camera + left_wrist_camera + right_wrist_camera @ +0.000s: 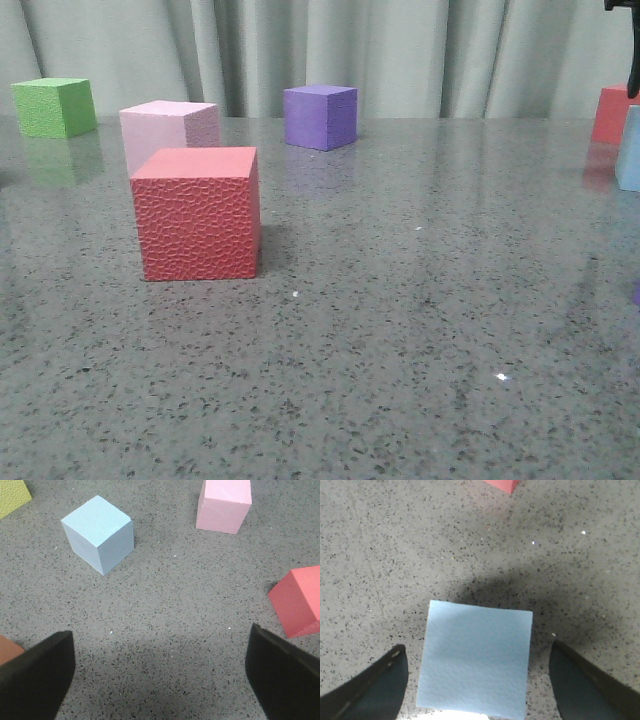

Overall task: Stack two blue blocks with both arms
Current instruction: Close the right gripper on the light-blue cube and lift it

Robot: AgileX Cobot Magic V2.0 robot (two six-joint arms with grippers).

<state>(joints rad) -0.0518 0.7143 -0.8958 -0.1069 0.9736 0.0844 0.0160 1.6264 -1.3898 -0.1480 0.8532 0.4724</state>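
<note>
Speckled grey counter (420,330) before a pale curtain (400,50).

Right pincer (477,680): fingers spread wide, one on each side of a blue block (476,657) that stands on the counter directly between them; a visible gap remains on both sides, so neither finger touches it. In the front view this block (630,150) shows only as a sliver at the counter's right edge, just in front of a red cube (612,115) cut by the same edge, with a dark part of the arm above.

Left pincer (160,675): fingers likewise spread, bare counter between them, holding nothing. The second blue block (98,532) rests on the counter well ahead of the fingertips, turned corner-on, apart from its neighbours: a pink cube (224,504), a red cube (299,602), a yellow cube (11,496) and an orange-brown cube (9,650) at the frame edge. This block is not visible in the front view.

Front view, left half of the counter: a textured red cube (197,212) nearest, the pink cube (170,128) just behind it, a green cube (55,106) at the far left, a purple cube (320,116) near the far edge.
</note>
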